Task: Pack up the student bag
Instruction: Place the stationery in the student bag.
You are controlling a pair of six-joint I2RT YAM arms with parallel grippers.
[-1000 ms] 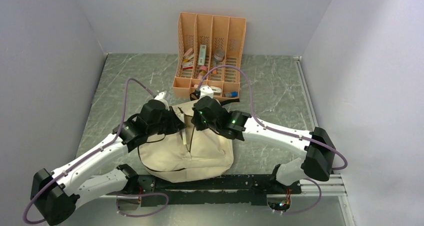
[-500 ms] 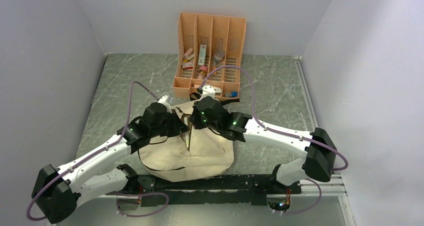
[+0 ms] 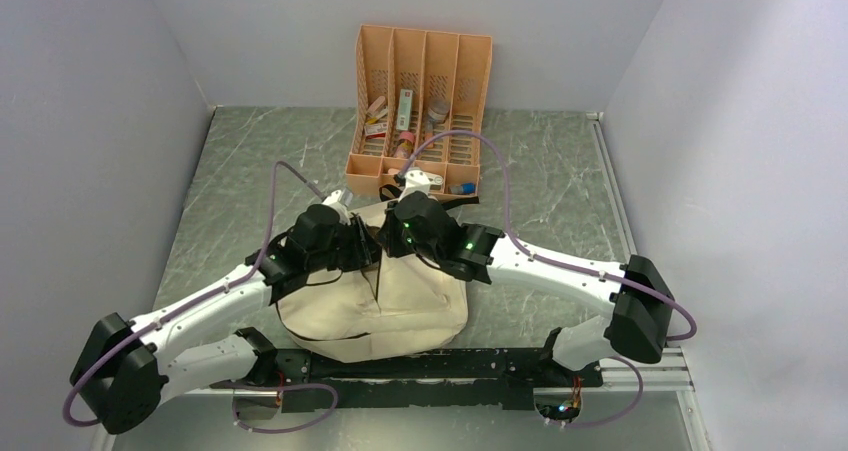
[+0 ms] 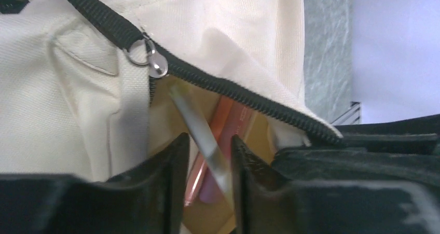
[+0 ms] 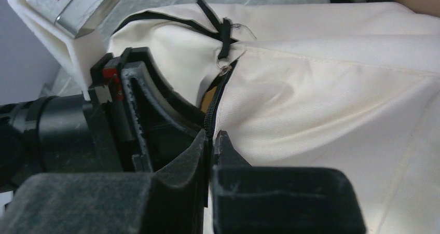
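Student bag [image 3: 400, 306] lies at the 6 o'clock edge of my tabletop [image 3: 560, 191], with the orange organiser [image 3: 420, 81] just beyond it at 12 o'clock. My right pincer [image 5: 211, 138] is clenched on the bag's black zipper trim [image 5: 215, 101] at the mouth. My left pincer [image 4: 206, 140] sits at the opening, its jaws a narrow gap apart. A slim pale strip [image 4: 202, 130] slants between them, leaning on one finger and not squeezed. A pink pen [image 4: 220, 125] shows inside.
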